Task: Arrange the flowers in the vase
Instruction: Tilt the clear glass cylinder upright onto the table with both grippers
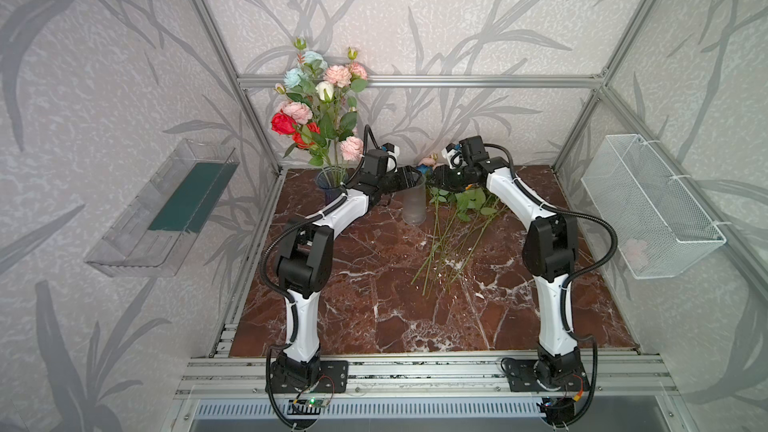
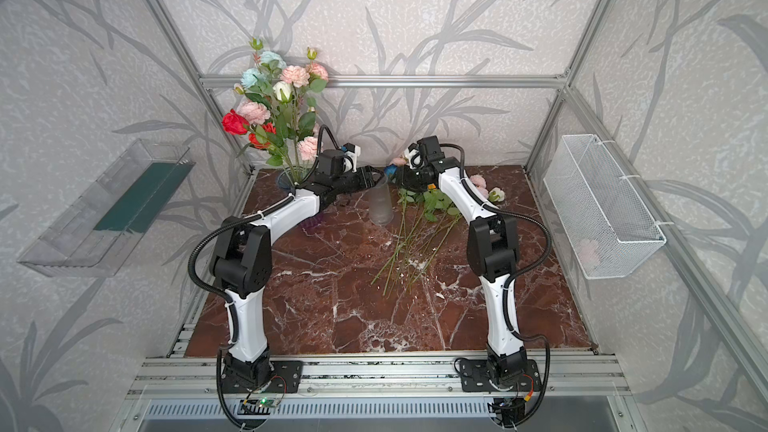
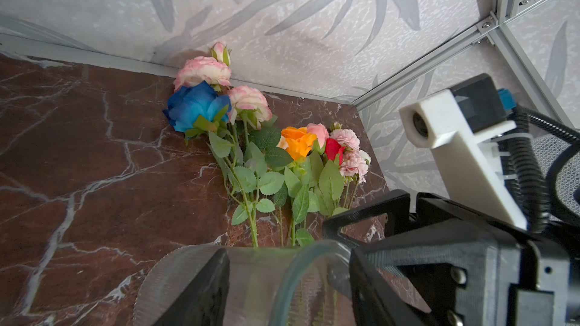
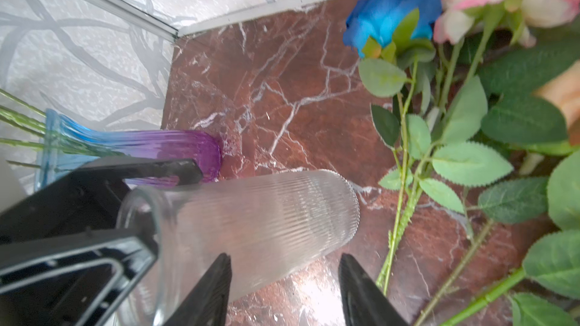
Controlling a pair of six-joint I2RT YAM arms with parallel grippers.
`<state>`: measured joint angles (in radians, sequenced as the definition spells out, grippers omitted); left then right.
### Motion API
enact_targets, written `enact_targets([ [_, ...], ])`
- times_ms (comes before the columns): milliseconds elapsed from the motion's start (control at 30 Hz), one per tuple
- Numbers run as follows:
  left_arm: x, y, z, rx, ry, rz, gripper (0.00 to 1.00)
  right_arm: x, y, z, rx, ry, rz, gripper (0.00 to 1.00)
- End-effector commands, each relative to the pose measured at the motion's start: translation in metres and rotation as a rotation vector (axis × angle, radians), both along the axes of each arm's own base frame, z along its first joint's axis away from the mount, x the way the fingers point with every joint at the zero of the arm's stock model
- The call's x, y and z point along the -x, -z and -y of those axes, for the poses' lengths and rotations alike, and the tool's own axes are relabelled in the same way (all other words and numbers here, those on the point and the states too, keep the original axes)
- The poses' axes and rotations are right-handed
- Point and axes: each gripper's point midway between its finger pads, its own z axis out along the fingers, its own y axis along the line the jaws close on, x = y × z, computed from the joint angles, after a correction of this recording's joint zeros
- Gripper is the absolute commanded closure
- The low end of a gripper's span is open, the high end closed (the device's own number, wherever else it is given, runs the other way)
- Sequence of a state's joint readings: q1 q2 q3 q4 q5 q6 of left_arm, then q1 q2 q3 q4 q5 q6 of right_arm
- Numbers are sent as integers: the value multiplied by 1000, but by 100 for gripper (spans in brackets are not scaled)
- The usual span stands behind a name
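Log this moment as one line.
left tool astride clear ribbed glass vase rim, grip unclear | right tool open, empty | loose green-stemmed flowers lying beside vase

Setting: lab robot cell. Aluminium-extrusion frame encloses a marble-pattern tabletop, backed by leaf-print wall panels. Left arm and right arm bolt to a slotted rail at 6 o'clock. Wire basket at 3 o'clock, clear tray at 9.
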<state>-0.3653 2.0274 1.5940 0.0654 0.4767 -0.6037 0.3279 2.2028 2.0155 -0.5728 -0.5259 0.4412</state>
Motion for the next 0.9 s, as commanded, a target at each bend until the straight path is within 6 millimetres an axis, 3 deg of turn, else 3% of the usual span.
enact_targets([
  [0,12,-26,6,28,20,42,39,5,-31,0,-39,-8,65,44],
  [667,51,-31,18,31,52,43,40,26,-41,16,-14,12,78,44],
  [867,64,-27,18,34,55,39,40,34,-31,16,-28,17,53,45],
])
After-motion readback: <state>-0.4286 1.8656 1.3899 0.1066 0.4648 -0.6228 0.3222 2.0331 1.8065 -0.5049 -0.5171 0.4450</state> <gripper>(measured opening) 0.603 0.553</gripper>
